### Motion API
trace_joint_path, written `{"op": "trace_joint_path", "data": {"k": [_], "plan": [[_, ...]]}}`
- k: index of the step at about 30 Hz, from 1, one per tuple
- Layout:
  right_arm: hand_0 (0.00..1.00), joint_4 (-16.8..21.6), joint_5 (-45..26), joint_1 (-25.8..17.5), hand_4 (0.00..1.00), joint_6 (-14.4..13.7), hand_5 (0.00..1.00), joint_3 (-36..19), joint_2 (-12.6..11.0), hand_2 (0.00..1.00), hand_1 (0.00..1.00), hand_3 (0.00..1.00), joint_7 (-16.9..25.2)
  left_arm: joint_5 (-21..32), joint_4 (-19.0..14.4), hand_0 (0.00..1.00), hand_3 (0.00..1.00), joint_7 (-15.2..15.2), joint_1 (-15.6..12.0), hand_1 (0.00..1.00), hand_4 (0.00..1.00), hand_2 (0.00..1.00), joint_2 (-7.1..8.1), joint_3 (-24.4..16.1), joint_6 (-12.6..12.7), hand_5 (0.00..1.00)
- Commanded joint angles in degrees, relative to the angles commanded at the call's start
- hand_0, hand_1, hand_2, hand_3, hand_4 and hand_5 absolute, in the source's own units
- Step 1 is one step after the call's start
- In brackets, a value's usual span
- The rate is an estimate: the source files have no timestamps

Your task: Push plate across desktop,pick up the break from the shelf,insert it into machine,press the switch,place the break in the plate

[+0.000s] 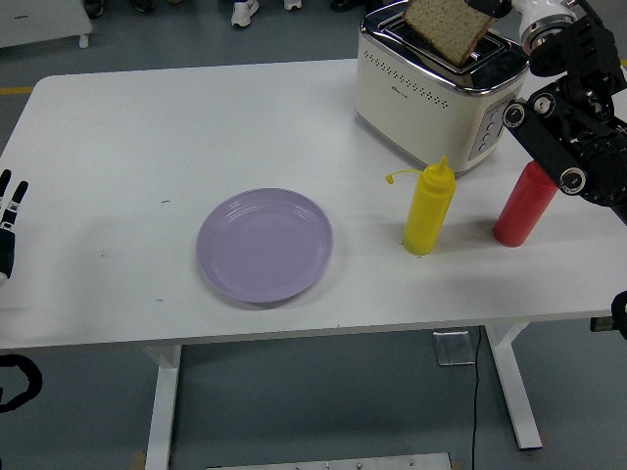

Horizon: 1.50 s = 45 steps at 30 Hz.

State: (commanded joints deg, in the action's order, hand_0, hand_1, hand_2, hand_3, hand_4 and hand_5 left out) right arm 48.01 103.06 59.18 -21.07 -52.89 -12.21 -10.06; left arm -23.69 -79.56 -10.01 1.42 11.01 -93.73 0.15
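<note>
A slice of bread (449, 29) is held tilted over the cream toaster (436, 83) at the far right of the white table (147, 147), its lower corner just above or barely inside the slots; which of the two slots lies beneath it cannot be told. The right hand (509, 8) is seen only at the picture's top edge, beside the slice's upper right corner; the grip is presumably there, but the fingers are cut off and their state cannot be told. The black right arm (568, 127) is seen reaching in above the red squeeze bottle (524, 201), with the yellow squeeze bottle (429, 208) standing just left of it, both in front of the toaster. The slice's long edge is judged to run at an angle to the slots, so squaring it up is likely needed before lowering. The purple plate (265, 245) lies empty near the table's middle, well apart from the toaster. The left hand (8, 230) is rested at the left edge, fingers relaxed and holding nothing.
</note>
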Motion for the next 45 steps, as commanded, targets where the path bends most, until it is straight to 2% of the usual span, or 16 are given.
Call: {"op": "trace_joint_path", "data": {"k": [4,5,10,11,16,17,27,28,29,34,35,37,40,41,45], "plan": [[0.320,-0.29,0.11,0.04,0.328,3.45,0.002,0.20,0.04,0.461,0.413,0.500,-1.55,0.00,0.00,0.815,0.849,-0.01,0.03,0.859,0.646,0.922,-0.01,-0.04,0.00,0.998],[0.520,-0.39,0.06,0.04,0.569,4.52,0.147,0.21,0.03,0.671,0.601,0.706,-1.86,0.00,0.00,0.814,0.849,-0.01,0.04,0.859,0.646,0.922,-0.01,-0.03,0.00,0.998],[0.520,-0.57,-0.29,0.00,0.569,8.82,0.147,0.05,-0.01,0.671,0.601,0.706,-2.55,-0.01,0.03,0.814,0.849,-0.02,0.00,0.859,0.646,0.922,-0.03,-0.09,0.01,0.998],[0.758,-0.57,-0.41,0.00,0.695,9.37,0.239,0.03,-0.02,0.899,0.779,0.929,-2.52,-0.01,0.03,0.815,0.849,-0.02,-0.01,0.859,0.646,0.922,-0.03,-0.11,0.01,0.998],[0.758,-0.48,-1.04,0.00,0.695,11.38,0.239,-0.13,-0.09,0.899,0.779,0.929,-2.06,0.01,0.05,0.815,0.849,-0.02,0.06,0.859,0.646,0.922,-0.03,-0.10,-0.01,0.998],[0.855,-0.47,-1.14,-0.01,0.826,11.52,0.336,-0.17,-0.11,0.998,0.850,0.998,-1.95,0.01,0.05,0.815,0.849,-0.02,0.07,0.859,0.646,0.922,-0.03,-0.08,-0.01,0.998],[0.864,0.92,-3.23,-0.31,0.824,9.09,0.357,-1.14,-0.93,0.998,0.862,0.998,-0.27,0.11,0.05,0.815,0.849,-0.08,0.05,0.859,0.647,0.922,-0.01,-0.07,-0.03,0.998],[0.864,1.29,-3.46,-0.47,0.824,8.72,0.357,-1.36,-1.16,0.998,0.862,0.998,-0.23,0.11,0.05,0.815,0.849,-0.09,0.03,0.859,0.647,0.922,-0.02,-0.07,-0.03,0.998],[0.831,1.70,-3.60,-0.65,0.826,8.32,0.410,-1.59,-1.42,0.989,0.821,0.998,-0.19,0.11,0.05,0.815,0.849,-0.09,0.01,0.859,0.646,0.922,-0.02,-0.07,-0.03,0.998],[0.831,4.30,-3.78,-1.87,0.826,5.98,0.410,-2.64,-3.17,0.989,0.821,0.998,-0.42,0.10,0.02,0.815,0.849,-0.11,-0.16,0.859,0.646,0.922,0.02,-0.10,-0.02,0.998],[0.674,4.68,-3.74,-2.09,0.801,5.67,0.484,-2.76,-3.46,0.869,0.698,0.930,-0.52,0.10,0.01,0.816,0.849,-0.11,-0.18,0.859,0.646,0.922,0.03,-0.10,-0.02,0.998],[0.674,7.17,-3.32,-3.57,0.801,4.49,0.484,-3.27,-5.48,0.869,0.698,0.930,-1.35,0.09,-0.01,0.816,0.849,-0.12,-0.24,0.859,0.646,0.922,0.06,-0.14,-0.01,0.998],[0.674,10.60,-3.83,-5.80,0.801,4.15,0.484,-3.91,-8.30,0.869,0.698,0.930,-1.96,0.06,-0.05,0.816,0.849,-0.12,-0.41,0.859,0.646,0.922,0.12,-0.25,-0.01,0.998],[0.552,11.65,-3.94,-6.51,0.757,4.20,0.511,-4.18,-9.18,0.809,0.602,0.903,-2.06,0.05,-0.05,0.814,0.849,-0.13,-0.45,0.860,0.646,0.922,0.13,-0.31,0.00,0.998],[0.552,16.64,-4.64,-10.16,0.757,5.13,0.511,-5.41,-13.14,0.809,0.602,0.903,-2.26,0.00,-0.09,0.814,0.849,-0.12,-0.58,0.860,0.646,0.922,0.16,-0.40,0.03,0.998]]}}
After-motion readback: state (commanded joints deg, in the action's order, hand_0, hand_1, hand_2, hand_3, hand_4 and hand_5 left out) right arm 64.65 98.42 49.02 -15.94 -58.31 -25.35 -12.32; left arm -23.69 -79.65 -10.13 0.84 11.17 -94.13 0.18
